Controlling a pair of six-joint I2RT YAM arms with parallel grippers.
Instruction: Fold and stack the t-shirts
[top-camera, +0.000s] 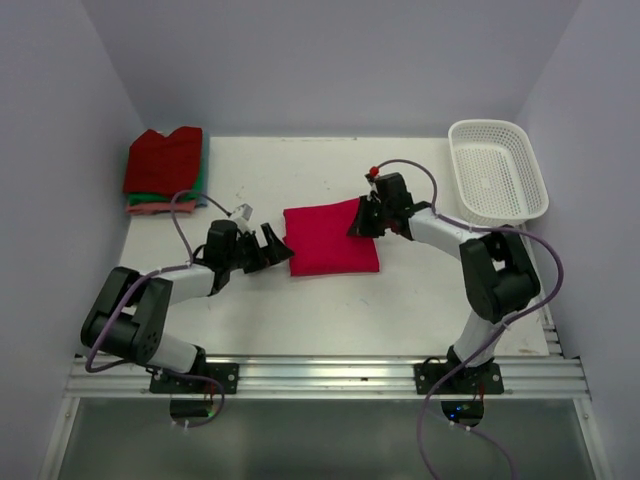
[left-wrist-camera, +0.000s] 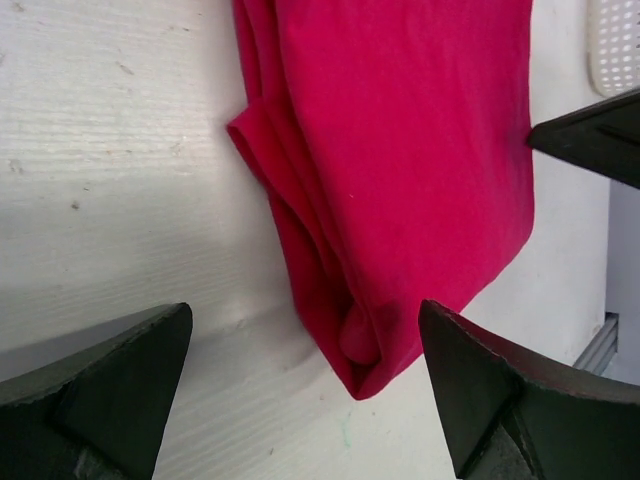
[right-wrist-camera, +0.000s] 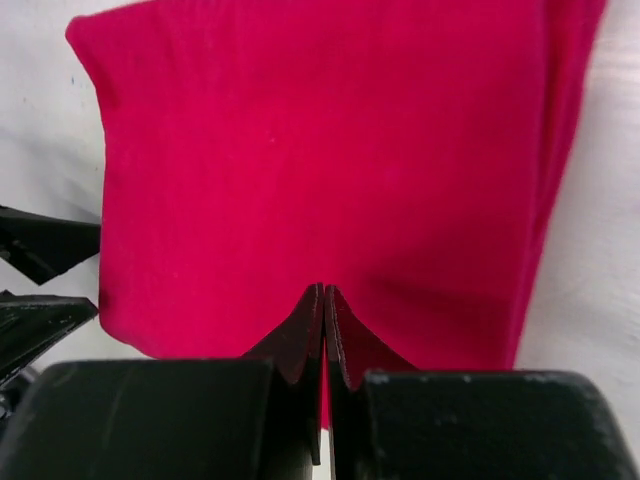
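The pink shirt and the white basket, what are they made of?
The pink shirt looks like soft knit cloth, maybe cotton. It is matte, and its layered edges bend and wrinkle. The white basket looks like hard plastic. It is smooth and a little shiny, with a molded lattice of small holes that keeps its shape.

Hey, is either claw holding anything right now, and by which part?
The right claw looks shut over the crimson t-shirt, in from its right edge, holding nothing. The left claw is open at the opposite edge, holding nothing.
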